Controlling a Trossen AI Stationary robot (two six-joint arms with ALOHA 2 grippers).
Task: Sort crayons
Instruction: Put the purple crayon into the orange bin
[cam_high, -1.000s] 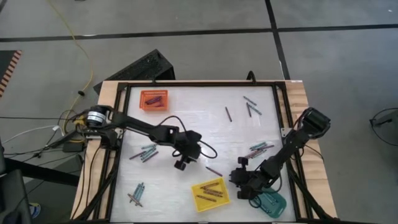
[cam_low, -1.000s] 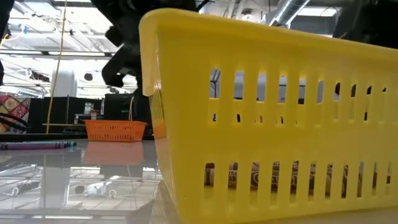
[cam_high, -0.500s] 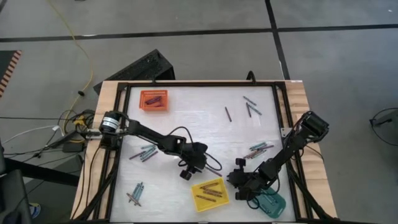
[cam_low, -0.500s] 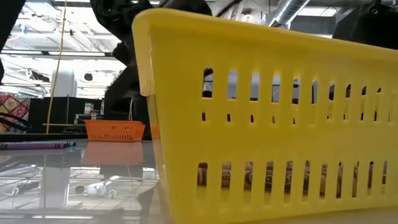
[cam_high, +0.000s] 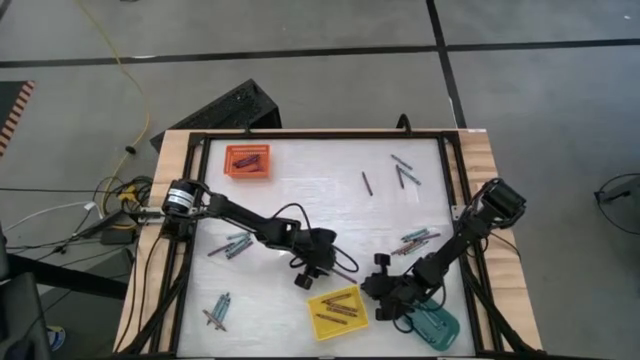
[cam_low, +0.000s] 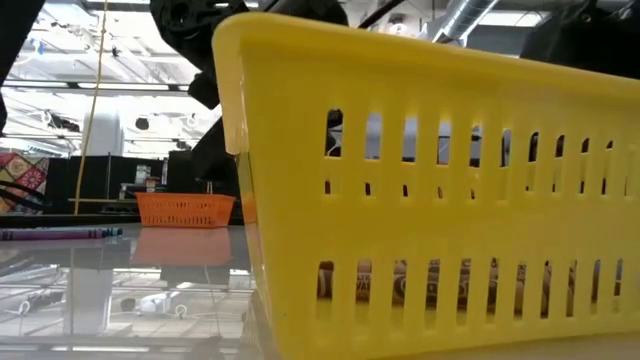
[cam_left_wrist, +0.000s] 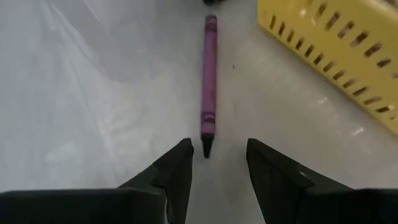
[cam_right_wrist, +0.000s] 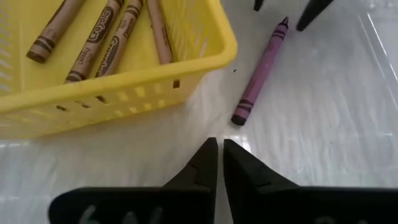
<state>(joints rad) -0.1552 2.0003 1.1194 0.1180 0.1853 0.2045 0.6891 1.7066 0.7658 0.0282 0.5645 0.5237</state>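
A: What do you see from up high?
B: The left pincer (cam_high: 303, 281) hangs low over the white bench (cam_high: 300, 200). A purple crayon (cam_high: 345, 274) lies just in front of it. The yellow tray (cam_high: 337, 311) sits close by, and the right pincer (cam_high: 378, 311) is on the tray's other side. The teal tray (cam_high: 436, 326) is just behind the right pincer. The orange tray (cam_high: 247, 160) is far off, up in the bench's corner. More crayons lie in little heaps all over the bench.

A: And from down low?
B: The yellow tray (cam_low: 430, 190) fills almost everything. Brown crayons (cam_low: 440, 285) show through its slots. The orange tray (cam_low: 185, 209) is small and far back. A dark arm (cam_low: 215, 90) hangs above.

A: What does the left wrist show?
B: The left pincer (cam_left_wrist: 217, 165) is released, its two fingers spread apart. The purple crayon (cam_left_wrist: 209, 81) lies flat, its dark tip right at the gap between them. Nothing is held. The yellow tray (cam_left_wrist: 336, 50) is off to one side.

A: And the right wrist?
B: The right pincer (cam_right_wrist: 219, 163) is nearly clenched, with only a thin gap and nothing in it. The purple crayon (cam_right_wrist: 260, 71) lies ahead of it on the bench. The yellow tray (cam_right_wrist: 112, 74) beside it holds brown crayons (cam_right_wrist: 102, 37). Two dark finger tips of the other pincer (cam_right_wrist: 286, 9) stand at the crayon's far end.
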